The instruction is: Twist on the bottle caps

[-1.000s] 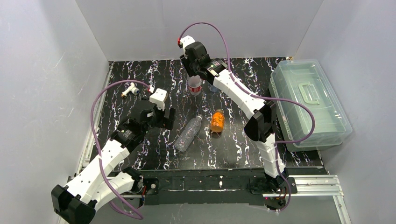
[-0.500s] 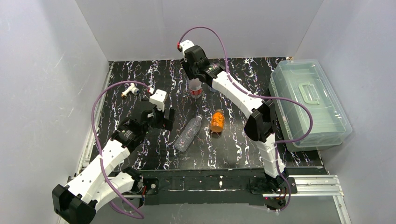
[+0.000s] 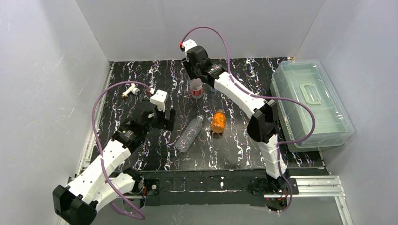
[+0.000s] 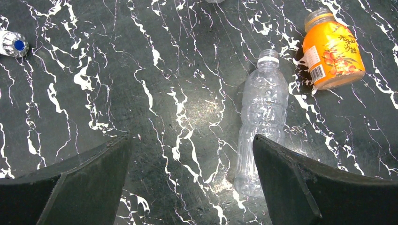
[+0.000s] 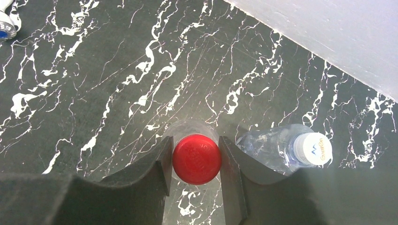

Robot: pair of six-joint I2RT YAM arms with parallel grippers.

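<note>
My right gripper [image 5: 196, 161] is shut on a red cap [image 5: 196, 159] that sits on top of an upright clear bottle [image 3: 196, 89] with a red label at the back middle of the table. Next to it stands a clear bottle with a white cap [image 5: 310, 148]. My left gripper [image 4: 191, 140] is open and empty, hovering over the table left of a clear bottle [image 4: 263, 117] that lies on its side. An orange juice bottle [image 4: 332, 49] lies beyond it, its neck pointing away. In the top view the left gripper [image 3: 165, 123] is left of the lying clear bottle [image 3: 189, 134].
A white-and-brass T-shaped fitting [image 3: 130, 90] lies at the back left. A clear lidded plastic box [image 3: 309, 103] stands along the right edge. The table is black marble-patterned, with white walls on three sides.
My right wrist has shifted and turned slightly over the upright bottle, staying on the red cap. The left arm has barely moved.
</note>
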